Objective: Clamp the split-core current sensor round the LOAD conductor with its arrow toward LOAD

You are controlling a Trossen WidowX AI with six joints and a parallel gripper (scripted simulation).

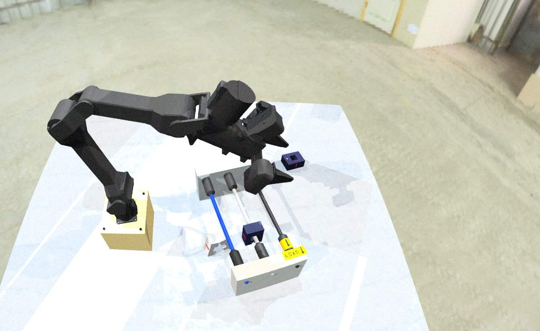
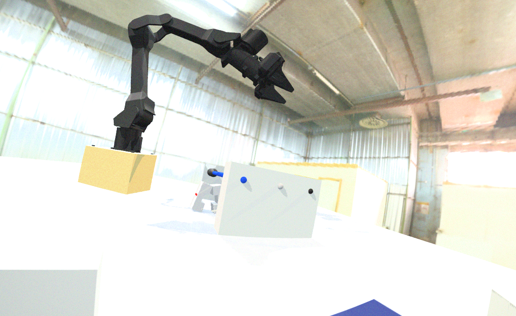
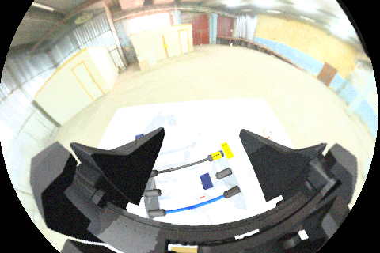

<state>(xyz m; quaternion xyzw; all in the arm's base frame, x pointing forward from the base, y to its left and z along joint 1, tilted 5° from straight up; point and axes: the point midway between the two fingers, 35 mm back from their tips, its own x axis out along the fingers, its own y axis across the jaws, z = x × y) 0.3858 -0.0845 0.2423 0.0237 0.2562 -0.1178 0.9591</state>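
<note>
The open sensor point(image 1: 214, 248) point(image 2: 201, 197) is pale grey with a red mark and stands on the table on the near side of the blue conductor. In the wrist view it blends into the white table. The LOAD conductor point(image 1: 270, 212) point(image 3: 182, 166) is black, with a yellow arrow sleeve point(image 1: 285, 244) point(image 3: 216, 156) beside the yellow LOAD marker point(image 1: 294, 252) point(image 3: 227, 150). Both arrows point toward the end block at the bottom of the top view. My gripper point(image 1: 290, 162) point(image 2: 288, 97) point(image 3: 203, 132) is open and empty, high above the conductors and tilted down; it hides the far end of the LOAD conductor.
The blue conductor point(image 1: 221, 222) point(image 3: 194, 207) and a white one point(image 1: 240, 203) run beside the black one between end blocks. A dark blue block point(image 1: 252, 231) point(image 3: 206, 181) sits on the white conductor. Another dark blue block point(image 1: 292, 161) lies beyond the far end block.
</note>
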